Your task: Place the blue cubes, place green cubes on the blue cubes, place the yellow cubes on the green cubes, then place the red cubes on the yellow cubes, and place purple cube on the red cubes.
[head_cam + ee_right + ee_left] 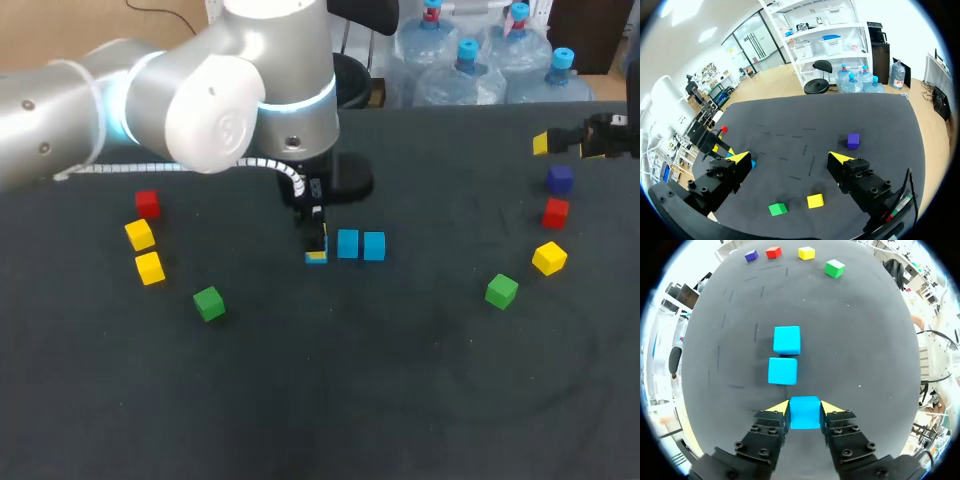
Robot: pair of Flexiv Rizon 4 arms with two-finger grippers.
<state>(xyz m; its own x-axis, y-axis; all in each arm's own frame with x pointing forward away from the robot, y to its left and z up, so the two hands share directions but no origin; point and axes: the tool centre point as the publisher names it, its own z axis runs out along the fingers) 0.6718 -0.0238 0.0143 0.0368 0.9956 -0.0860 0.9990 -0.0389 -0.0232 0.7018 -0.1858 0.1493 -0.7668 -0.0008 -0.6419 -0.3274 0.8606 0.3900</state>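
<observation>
dark, matte worktop [400, 400] under even light. faintly scuffed, with short darker streaks here and there.

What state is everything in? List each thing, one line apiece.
left gripper, shut on one blue cube
right gripper, open, empty
other blue cubes, on table, side by side, unstacked
green cubes, loose, apart
yellow cubes, loose, unstacked
red cubes, loose, unstacked
purple cube, loose, nothing on it

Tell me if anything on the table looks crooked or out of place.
Nothing stands out. The far blue cube and middle blue cube sit flat in line, and the third blue cube is held squarely in the left jaws.
</observation>
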